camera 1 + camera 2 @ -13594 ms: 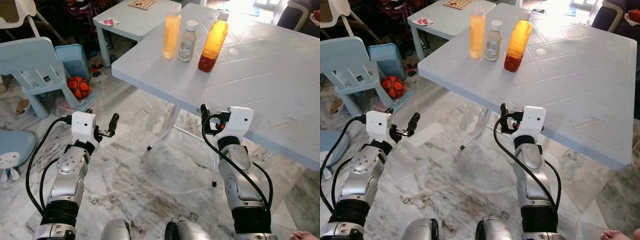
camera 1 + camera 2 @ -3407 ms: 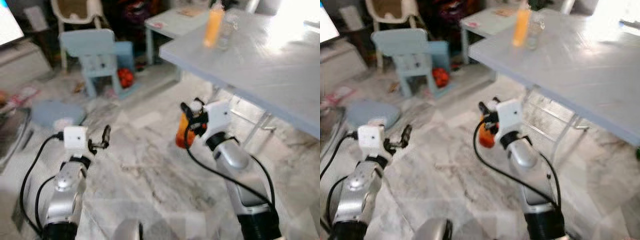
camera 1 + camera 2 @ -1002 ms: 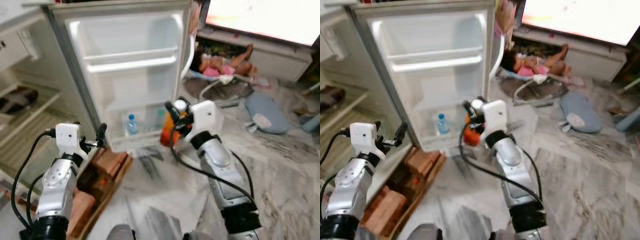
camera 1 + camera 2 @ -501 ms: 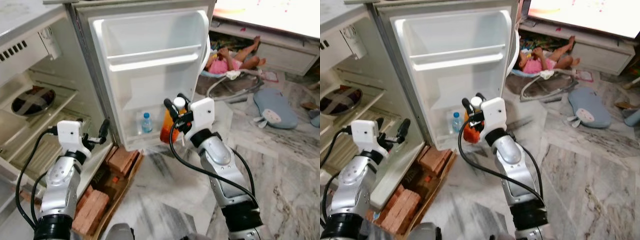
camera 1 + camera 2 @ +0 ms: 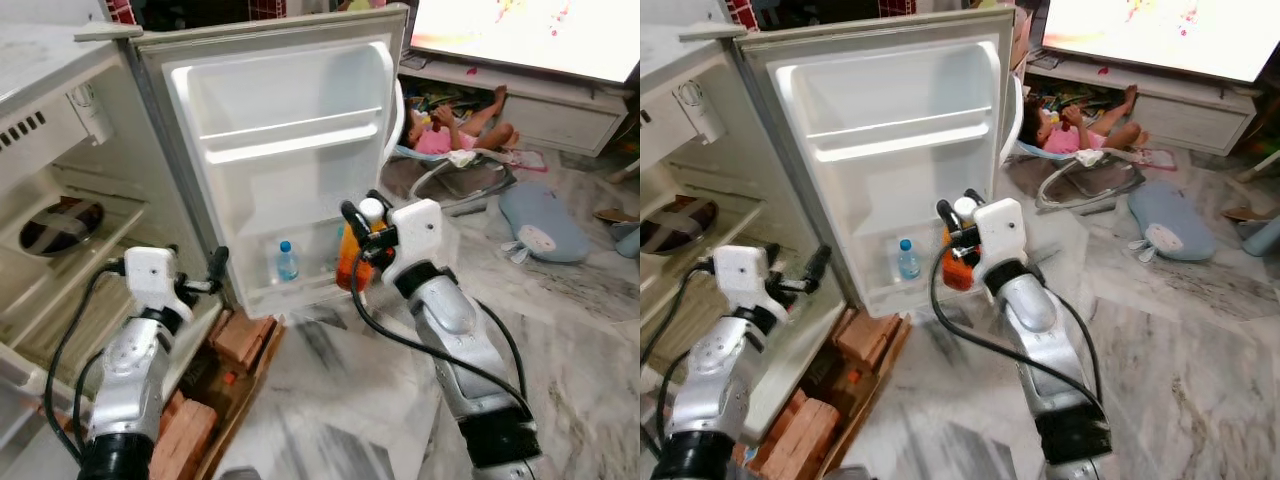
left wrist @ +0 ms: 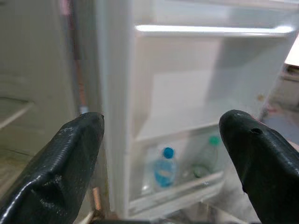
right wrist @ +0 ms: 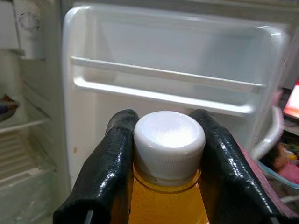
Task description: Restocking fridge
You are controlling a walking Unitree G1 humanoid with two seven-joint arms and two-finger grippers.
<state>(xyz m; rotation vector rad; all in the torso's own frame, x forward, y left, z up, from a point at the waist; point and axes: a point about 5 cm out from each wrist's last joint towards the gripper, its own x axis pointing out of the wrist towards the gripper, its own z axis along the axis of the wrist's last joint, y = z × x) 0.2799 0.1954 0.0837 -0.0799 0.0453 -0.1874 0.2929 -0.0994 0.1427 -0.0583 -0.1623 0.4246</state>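
One open fridge door (image 5: pixel 285 150) stands over marble floor (image 5: pixel 580 340).

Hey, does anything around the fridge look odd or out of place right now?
Yes: bricks lie loose on a wooden board on the floor at the foot of the open fridge door, an odd spot. Otherwise the right gripper holds the orange bottle upright.
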